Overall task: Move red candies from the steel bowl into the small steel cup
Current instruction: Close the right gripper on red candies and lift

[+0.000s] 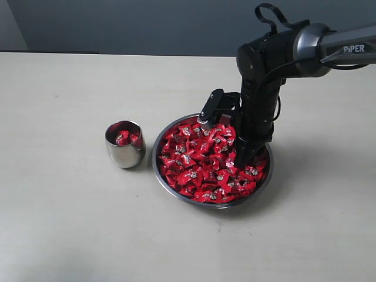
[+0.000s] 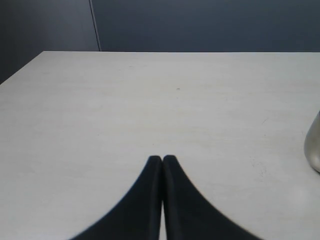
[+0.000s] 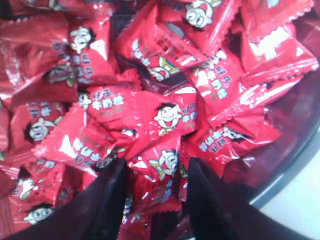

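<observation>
Right claw (image 3: 156, 166) parted, one steel bowl (image 1: 154, 161), many red candies (image 1: 200, 164)

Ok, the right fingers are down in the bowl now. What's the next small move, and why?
Probably close the right gripper. Its fingers stand open among the red candies in the steel bowl, with one candy sitting between them. Closing should pinch that one, ready for a lift toward the small steel cup.

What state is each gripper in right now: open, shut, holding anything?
Left gripper: shut, holding nothing.
Right gripper: open, lowered into the red candies, with one lying between its jaws.
</observation>
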Robot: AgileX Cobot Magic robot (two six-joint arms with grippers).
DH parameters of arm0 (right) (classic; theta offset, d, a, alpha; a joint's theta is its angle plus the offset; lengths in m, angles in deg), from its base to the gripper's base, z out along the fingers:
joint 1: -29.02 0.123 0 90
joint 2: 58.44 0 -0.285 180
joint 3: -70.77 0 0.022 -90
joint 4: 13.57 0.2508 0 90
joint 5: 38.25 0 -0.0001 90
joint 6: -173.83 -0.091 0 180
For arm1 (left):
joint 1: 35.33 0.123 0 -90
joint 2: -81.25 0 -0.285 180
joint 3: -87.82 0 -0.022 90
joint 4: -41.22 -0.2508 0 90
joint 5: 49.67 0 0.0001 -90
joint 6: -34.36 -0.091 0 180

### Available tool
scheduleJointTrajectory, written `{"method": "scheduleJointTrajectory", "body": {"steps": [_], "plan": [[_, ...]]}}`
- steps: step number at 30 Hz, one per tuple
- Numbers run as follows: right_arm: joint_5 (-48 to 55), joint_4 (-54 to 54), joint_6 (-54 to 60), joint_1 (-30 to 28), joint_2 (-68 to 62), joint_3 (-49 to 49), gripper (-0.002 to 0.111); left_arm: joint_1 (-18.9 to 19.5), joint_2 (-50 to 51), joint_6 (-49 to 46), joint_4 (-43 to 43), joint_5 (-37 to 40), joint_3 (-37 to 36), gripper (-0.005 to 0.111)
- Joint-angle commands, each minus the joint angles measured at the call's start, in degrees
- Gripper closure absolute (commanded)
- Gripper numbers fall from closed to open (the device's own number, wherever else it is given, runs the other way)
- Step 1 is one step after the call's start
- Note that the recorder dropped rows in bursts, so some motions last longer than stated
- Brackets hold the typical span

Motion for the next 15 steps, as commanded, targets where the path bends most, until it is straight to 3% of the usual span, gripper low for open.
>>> {"method": "scheduleJointTrajectory", "body": {"steps": [1, 2, 7, 15], "plan": [[-0.37, -2.14, -2.06, -0.25, 0.21, -0.23, 0.069, -0.55, -0.27, 0.08, 0.06, -0.47, -0.26, 0.106], [-0.59, -2.14, -2.22, -0.25, 0.21, -0.23, 0.071, -0.55, -0.27, 0.08, 0.06, -0.47, -0.26, 0.106], [-0.59, -2.14, -2.22, -0.25, 0.32, -0.23, 0.107, -0.55, -0.27, 0.08, 0.06, -0.47, -0.26, 0.106], [-0.59, -2.36, -2.22, -0.25, 1.75, -0.46, 0.108, -0.55, -0.27, 0.08, 0.06, -0.47, -0.26, 0.106]]}}
